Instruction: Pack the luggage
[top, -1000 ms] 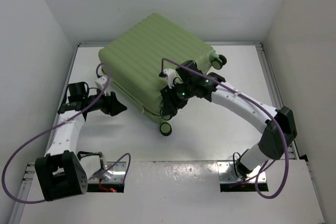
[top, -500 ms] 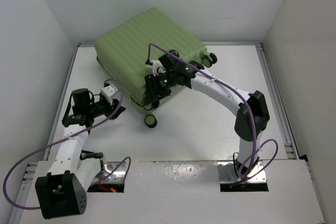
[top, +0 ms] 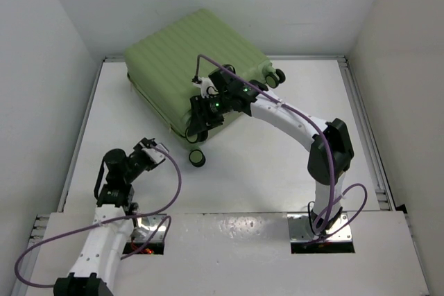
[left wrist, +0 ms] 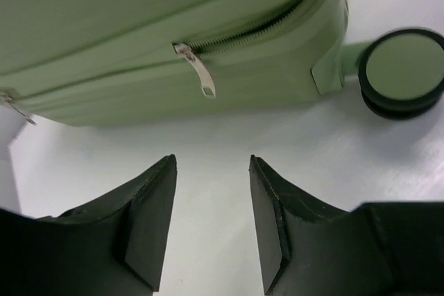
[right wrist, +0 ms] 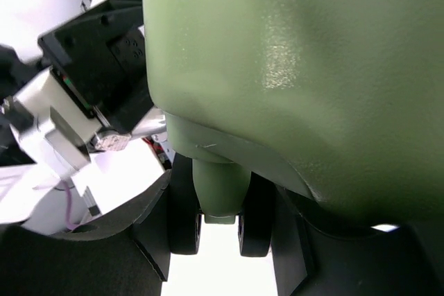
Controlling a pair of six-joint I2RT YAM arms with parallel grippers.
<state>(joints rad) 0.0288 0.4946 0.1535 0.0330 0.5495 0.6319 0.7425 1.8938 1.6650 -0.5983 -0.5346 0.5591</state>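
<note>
Just beyond my left gripper (left wrist: 211, 164), jaws spread over the white table (left wrist: 208, 140), sits the luggage (left wrist: 139, 25), its zipper pull (left wrist: 198, 74) dead ahead of the tips and one wheel (left wrist: 404, 67) off to the right. My right gripper (right wrist: 220, 202) is pinching a twin wheel (right wrist: 182, 221) at the luggage's corner, green shell right past the jaws.
</note>
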